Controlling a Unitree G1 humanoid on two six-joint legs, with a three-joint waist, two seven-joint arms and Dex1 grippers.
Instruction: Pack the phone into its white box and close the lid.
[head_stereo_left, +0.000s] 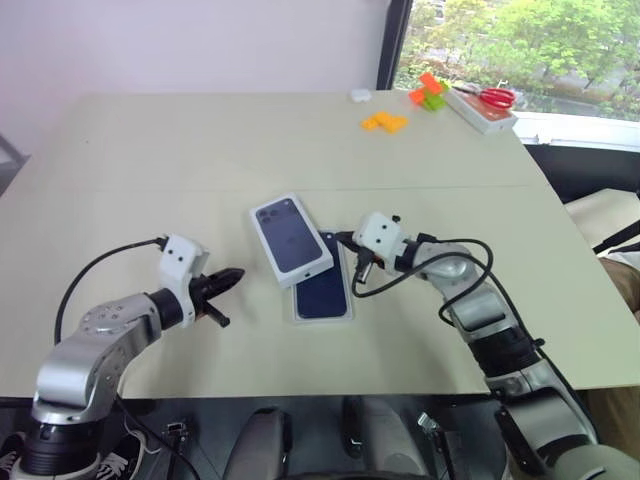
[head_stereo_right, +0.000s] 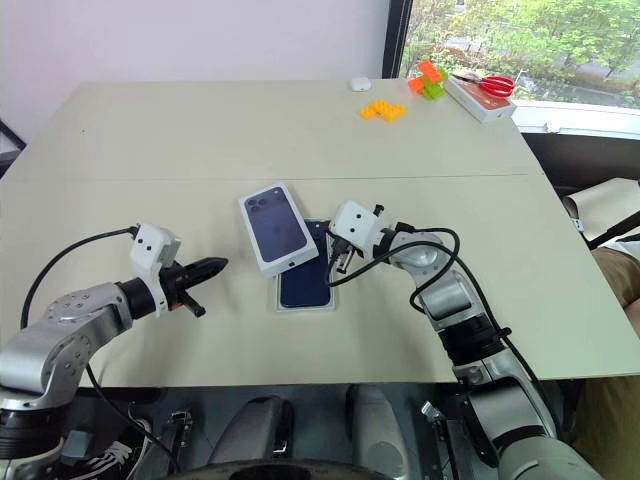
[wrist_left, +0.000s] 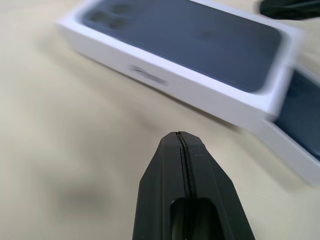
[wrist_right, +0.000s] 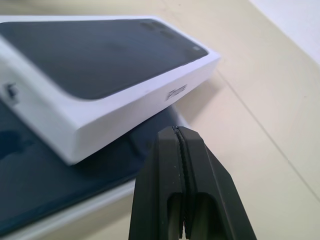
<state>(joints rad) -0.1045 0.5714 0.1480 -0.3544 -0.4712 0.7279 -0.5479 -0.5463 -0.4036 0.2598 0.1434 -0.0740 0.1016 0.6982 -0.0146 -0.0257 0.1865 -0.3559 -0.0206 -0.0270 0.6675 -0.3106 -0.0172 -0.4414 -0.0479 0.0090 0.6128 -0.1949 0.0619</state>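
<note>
The lid (head_stereo_left: 290, 240), printed side up, lies skewed across the far left part of the white box (head_stereo_left: 322, 318), overlapping it without being seated; its near right corner rests over the tray while its far left end sits out over the table (head_stereo_left: 200, 150). Principal risk, in my judgement: a push from either side at this angle could slide the lid further off the tray or drag the tray along with it, since the walls are not engaged and nothing pins the box down. A second risk is that pressing down on the lid while it is crooked could jam one wall against the tray rim or bear on the phone beneath. Contents: the phone (head_stereo_left: 323, 290) lies flat inside the white box, its dark surface exposed on the near right side and covered by the lid at the far end; no other item can be made out in the tray. The left gripper (head_stereo_left: 226, 277) has its fingers pressed together, empty, hovering to the left of the lid and apart from it. The right gripper (head_stereo_left: 350, 240) is likewise pinched closed with nothing held, just beside the right edge of the lid and box; contact cannot be confirmed.
</note>
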